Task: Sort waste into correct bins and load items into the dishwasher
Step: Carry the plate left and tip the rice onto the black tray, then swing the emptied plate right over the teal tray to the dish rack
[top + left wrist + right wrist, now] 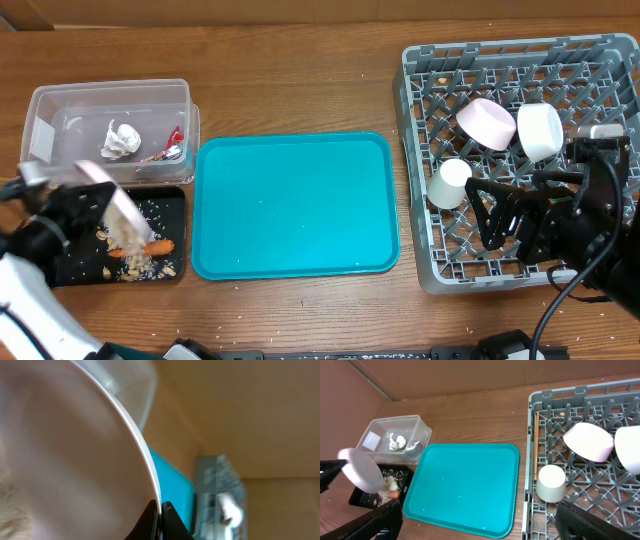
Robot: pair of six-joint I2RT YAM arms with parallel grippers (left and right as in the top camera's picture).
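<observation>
My left gripper (82, 205) is shut on a pink plate (125, 212) and holds it tilted on edge over the black bin (172, 205). Rice and a carrot piece (152, 247) lie in that bin. In the left wrist view the plate (70, 460) fills the left half of the frame, its rim pinched between my fingers (160, 512). It also shows in the right wrist view (362, 470). My right gripper (500, 215) is open and empty over the grey dishwasher rack (420, 150), next to a white cup (450, 183). The rack also holds a pink bowl (487, 123) and a white bowl (540, 130).
A teal tray (295, 205) lies bare in the middle. A clear bin (60, 105) behind the black bin holds crumpled paper (122, 140) and a wrapper.
</observation>
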